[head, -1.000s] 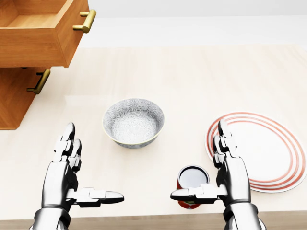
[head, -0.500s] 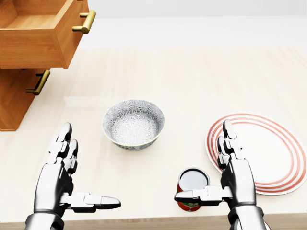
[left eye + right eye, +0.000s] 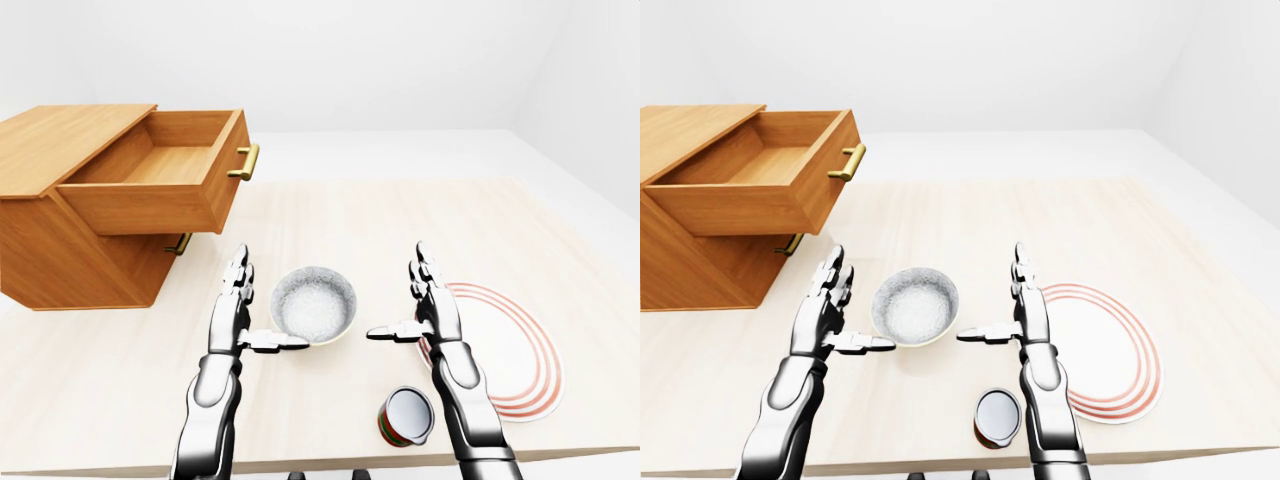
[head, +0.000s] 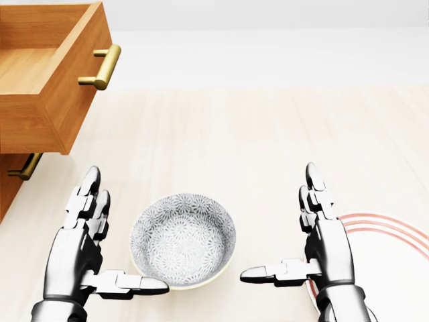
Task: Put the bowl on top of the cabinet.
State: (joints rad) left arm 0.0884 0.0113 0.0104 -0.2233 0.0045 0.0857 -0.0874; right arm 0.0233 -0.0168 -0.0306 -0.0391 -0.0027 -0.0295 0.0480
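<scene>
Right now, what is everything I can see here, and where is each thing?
Bowl: one, grey-white patterned, on the table between the two hands.
Cabinet: one, brown wood, at the left of the table, its top drawer pulled out, brass handles.
Plate: one, white with red rings, right of the right hand.
Can: one, red, by the table's near edge, beside the right forearm.
Table: one, pale wood, under it all.
Left hand: silver, fingers open, left of the bowl.
Right hand: silver, fingers open, right of the bowl.
</scene>
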